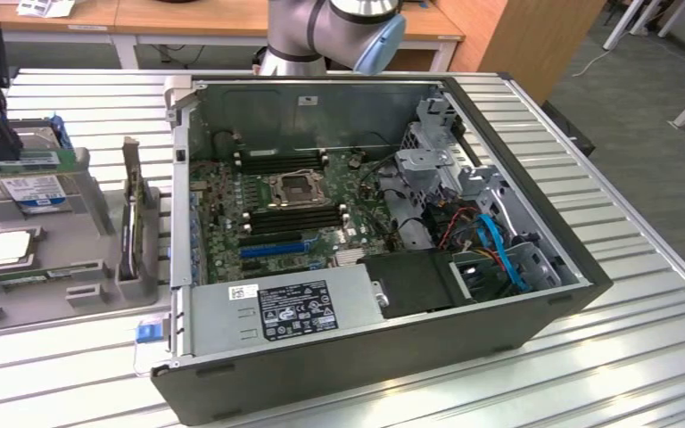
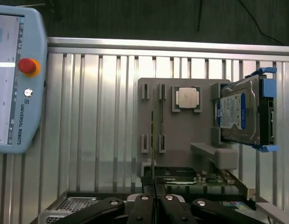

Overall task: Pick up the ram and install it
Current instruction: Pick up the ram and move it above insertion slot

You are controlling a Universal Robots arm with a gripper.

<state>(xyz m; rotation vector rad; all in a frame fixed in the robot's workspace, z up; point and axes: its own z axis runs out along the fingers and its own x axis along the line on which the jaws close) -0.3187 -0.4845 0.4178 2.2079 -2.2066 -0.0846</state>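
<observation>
At the exterior view's far left, my gripper (image 1: 4,143) hangs above the grey parts fixture (image 1: 51,308). It is shut on the ram (image 1: 28,162), a long green stick with a white label, held level over the fixture. In the wrist view the ram (image 2: 154,121) shows edge-on as a thin line running out from between my fingers (image 2: 143,205). The open computer case (image 1: 533,303) lies to the right, and the black memory slots (image 1: 295,218) sit on its motherboard beside the processor socket (image 1: 292,185).
The fixture carries a blue-labelled hard drive (image 2: 242,114), a square silver processor (image 2: 187,98), an upright expansion card (image 1: 135,223) and another green strip (image 1: 33,272). A teach pendant (image 2: 16,79) lies on the slatted table. The arm's base (image 1: 318,36) stands behind the case.
</observation>
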